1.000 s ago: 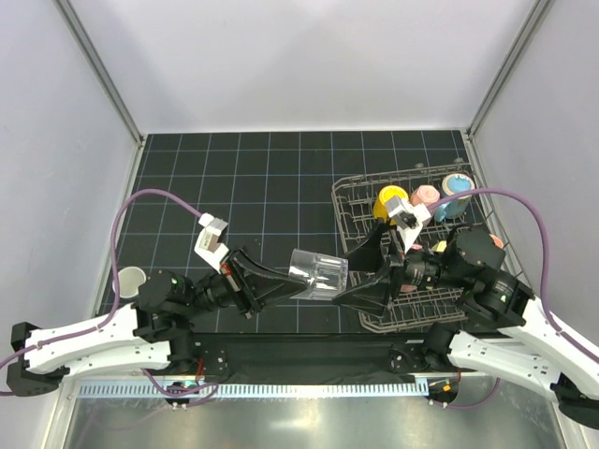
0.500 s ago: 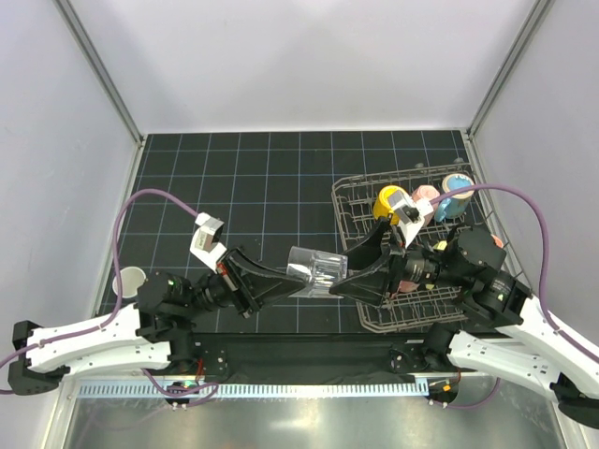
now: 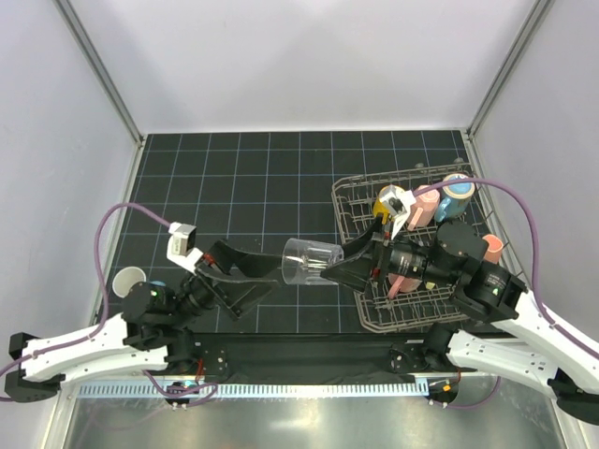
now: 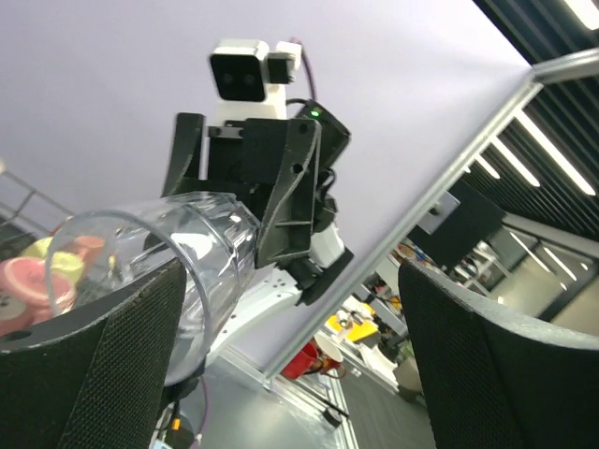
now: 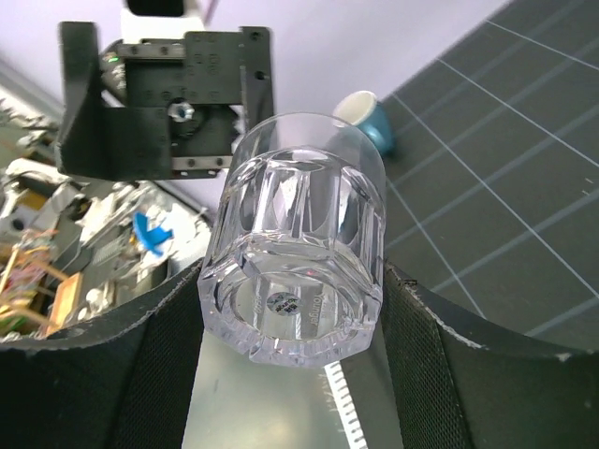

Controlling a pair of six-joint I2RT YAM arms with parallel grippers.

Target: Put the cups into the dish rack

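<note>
A clear glass tumbler (image 3: 312, 262) hangs on its side above the mat, left of the wire dish rack (image 3: 348, 190). My right gripper (image 3: 339, 267) is shut on its base end; in the right wrist view both pads press the tumbler (image 5: 299, 234) inside that gripper (image 5: 290, 313). My left gripper (image 3: 266, 279) stands open just left of the glass, apart from it. In the left wrist view the tumbler's mouth (image 4: 140, 267) sits by the left-hand finger of the wide-open left gripper (image 4: 290, 360). A yellow cup (image 3: 385, 202), a pink cup (image 3: 426, 202) and a blue cup (image 3: 457, 190) stand in the rack.
A pale cup (image 3: 128, 279) rests at the mat's left edge, blue outside in the right wrist view (image 5: 367, 120). A salmon cup (image 3: 493, 246) sits in the rack, at its right edge. Grey walls enclose the gridded black mat (image 3: 271, 178).
The left gripper has opened, let go of the tumbler and drawn back to the left. The right gripper has closed on the tumbler's base and now carries it alone.
</note>
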